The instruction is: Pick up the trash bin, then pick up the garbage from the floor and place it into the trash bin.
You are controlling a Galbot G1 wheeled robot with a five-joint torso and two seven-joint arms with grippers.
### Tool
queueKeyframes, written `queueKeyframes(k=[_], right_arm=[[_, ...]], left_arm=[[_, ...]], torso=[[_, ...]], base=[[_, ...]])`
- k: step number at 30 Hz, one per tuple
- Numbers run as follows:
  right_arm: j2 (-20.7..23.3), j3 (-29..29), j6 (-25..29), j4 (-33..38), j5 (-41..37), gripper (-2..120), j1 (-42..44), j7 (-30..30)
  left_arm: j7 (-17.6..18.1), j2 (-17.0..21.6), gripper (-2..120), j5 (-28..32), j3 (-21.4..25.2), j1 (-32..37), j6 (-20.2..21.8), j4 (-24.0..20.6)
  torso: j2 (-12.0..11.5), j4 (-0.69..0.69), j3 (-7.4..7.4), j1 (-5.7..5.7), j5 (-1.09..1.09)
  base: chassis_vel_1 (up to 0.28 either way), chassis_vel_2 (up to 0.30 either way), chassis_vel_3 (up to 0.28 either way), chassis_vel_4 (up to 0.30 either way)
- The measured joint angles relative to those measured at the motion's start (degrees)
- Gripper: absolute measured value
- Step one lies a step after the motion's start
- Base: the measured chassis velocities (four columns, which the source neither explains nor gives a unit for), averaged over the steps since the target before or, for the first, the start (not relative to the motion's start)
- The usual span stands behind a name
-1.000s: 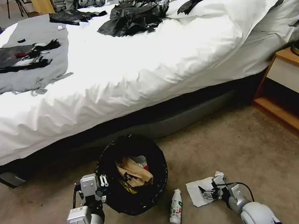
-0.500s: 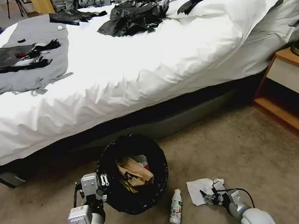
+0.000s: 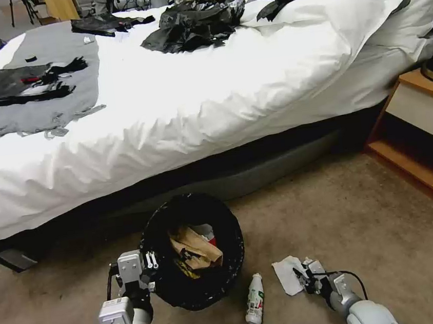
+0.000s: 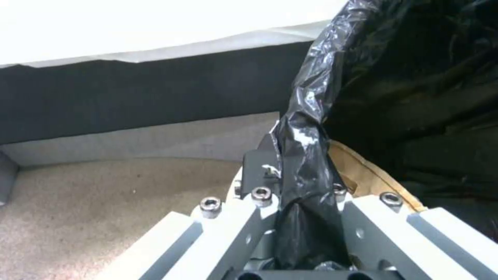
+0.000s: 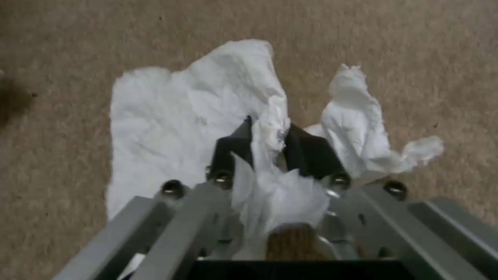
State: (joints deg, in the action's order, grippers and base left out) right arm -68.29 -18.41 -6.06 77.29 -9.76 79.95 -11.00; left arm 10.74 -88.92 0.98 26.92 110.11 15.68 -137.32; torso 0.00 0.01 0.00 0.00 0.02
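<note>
The trash bin [image 3: 199, 292], lined with a glossy black bag, stands on the carpet in front of the bed, holding a brown paper bag [image 3: 197, 246] and other litter. My left gripper [image 3: 147, 264] is shut on the bin's black-lined rim [image 4: 303, 163] at its left side. On the floor to the right lies a white tissue [image 3: 286, 276], a piece of the garbage. My right gripper [image 3: 302, 276] is closing on a fold of that tissue [image 5: 171, 120], between its dark fingertips [image 5: 233, 144]. A small white bottle [image 3: 254, 300] lies between the bin and the tissue.
A bed with a white duvet [image 3: 209, 95] and black clothes [image 3: 191, 23] runs across the back. A wooden nightstand [image 3: 420, 135] stands at the right. Bare carpet [image 3: 367, 218] lies right of the bin.
My right gripper has moved down and begun closing on the tissue, which has bunched up a little. The left gripper and the bin have stayed put.
</note>
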Motion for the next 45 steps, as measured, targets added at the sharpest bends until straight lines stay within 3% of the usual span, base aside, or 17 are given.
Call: queueKeyframes(k=[4, 18, 22, 26, 27, 30, 31, 34, 38, 45], right_arm=[[-0.2, 0.1, 0.9, 1.1, 0.5, 0, 0.1, 0.3], [0.1, -2.5, 3.2, 5.4, -0.3, 0, 0.6, 1.3], [0.4, -5.0, 4.1, 9.6, -1.7, 0, 1.0, 1.5], [1.5, -8.4, 5.6, 23.7, -5.4, 0, 3.5, 1.1], [1.5, -8.4, 5.6, 23.7, -5.4, 0, 3.5, 1.1], [1.6, -8.9, 11.3, 34.5, -10.3, 0, 5.0, -1.9], [1.6, -8.9, 11.3, 34.5, -10.3, 0, 5.0, -1.9], [2.2, -6.4, 17.0, 43.7, -15.0, 0, 5.1, -7.5], [4.0, -1.5, 17.6, 49.1, -15.5, 0, 5.4, -11.6], [7.7, 7.5, 17.1, 46.0, -9.6, 0, 3.9, -13.1]], left_arm=[[0.0, 0.0, 1, 0.0, -0.1, -0.1, 0.0, -0.1], [0.0, 0.0, 1, -0.2, -0.3, 0.0, -0.1, -0.3], [0.0, 0.0, 1, -0.3, -0.4, 0.1, -0.1, -0.3], [0.0, -0.1, 1, -0.4, -0.5, 0.2, -0.3, -0.1], [0.0, -0.1, 1, -0.4, -0.5, 0.2, -0.3, -0.1], [0.0, 0.0, 1, -0.7, -0.7, 0.1, -0.3, 0.6], [0.0, 0.0, 1, -0.7, -0.7, 0.1, -0.3, 0.6], [-0.1, 0.1, 1, -0.8, -0.8, -0.1, -0.3, 0.7], [-0.1, 0.3, 1, -1.1, -1.0, -0.2, -0.2, 0.8], [-0.2, 0.3, 1, -1.4, -1.6, 0.0, -0.1, 0.8]], torso=[[0.0, 0.00, 0.00, 0.00, -0.01], [0.0, -0.01, 0.00, 0.00, -0.01], [0.0, -0.01, 0.00, 0.00, -0.01], [0.0, -0.02, 0.00, 0.00, -0.03], [0.0, -0.02, 0.00, 0.00, -0.03], [0.0, -0.02, 0.00, 0.00, -0.02], [0.0, -0.02, 0.00, 0.00, -0.02], [0.0, 0.00, 0.00, 0.00, -0.02], [0.0, -0.01, 0.00, 0.00, -0.03], [0.0, -0.01, 0.00, 0.00, -0.02]], base=[[0.000, 0.000, 0.000, 0.000], [0.000, 0.000, 0.000, 0.000], [0.000, 0.000, 0.000, 0.000], [0.000, 0.000, 0.000, 0.000], [0.000, 0.000, 0.000, 0.000], [0.000, 0.000, 0.000, 0.000], [0.000, 0.000, 0.000, 0.000], [0.000, 0.000, 0.000, 0.000], [0.000, 0.000, 0.000, 0.000], [0.000, 0.000, 0.000, 0.000]])
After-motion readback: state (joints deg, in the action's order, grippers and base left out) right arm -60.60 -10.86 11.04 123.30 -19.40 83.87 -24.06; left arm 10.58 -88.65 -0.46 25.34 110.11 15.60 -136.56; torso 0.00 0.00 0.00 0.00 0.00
